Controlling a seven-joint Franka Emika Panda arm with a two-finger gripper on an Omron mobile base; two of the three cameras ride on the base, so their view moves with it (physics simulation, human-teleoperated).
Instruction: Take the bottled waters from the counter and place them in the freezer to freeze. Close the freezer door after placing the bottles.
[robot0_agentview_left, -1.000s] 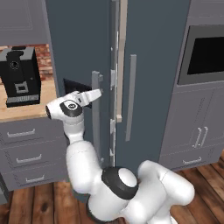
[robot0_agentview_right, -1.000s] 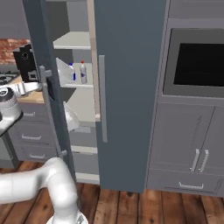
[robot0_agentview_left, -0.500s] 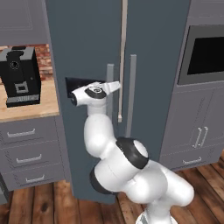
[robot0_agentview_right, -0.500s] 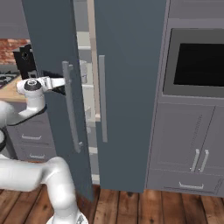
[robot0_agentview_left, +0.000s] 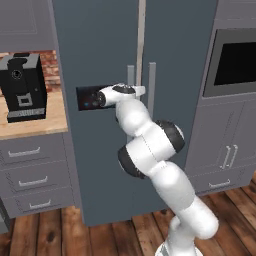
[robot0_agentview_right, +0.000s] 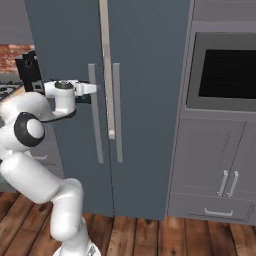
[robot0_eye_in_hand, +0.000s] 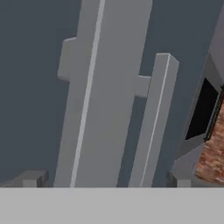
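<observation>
With the freezer door (robot0_agentview_left: 100, 75) seen swung shut against its twin and the bottled waters out of sight, its upright bar handle (robot0_eye_in_hand: 94, 100) is found at twelve o'clock of the gripper (robot0_eye_in_hand: 105, 181), whose fingers are spread fully apart and hold nothing.

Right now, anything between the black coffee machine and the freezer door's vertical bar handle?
In the left base view, between the black coffee machine and the grey bar handle: bare slate-grey freezer door, its black dispenser panel, and the open hand.
</observation>
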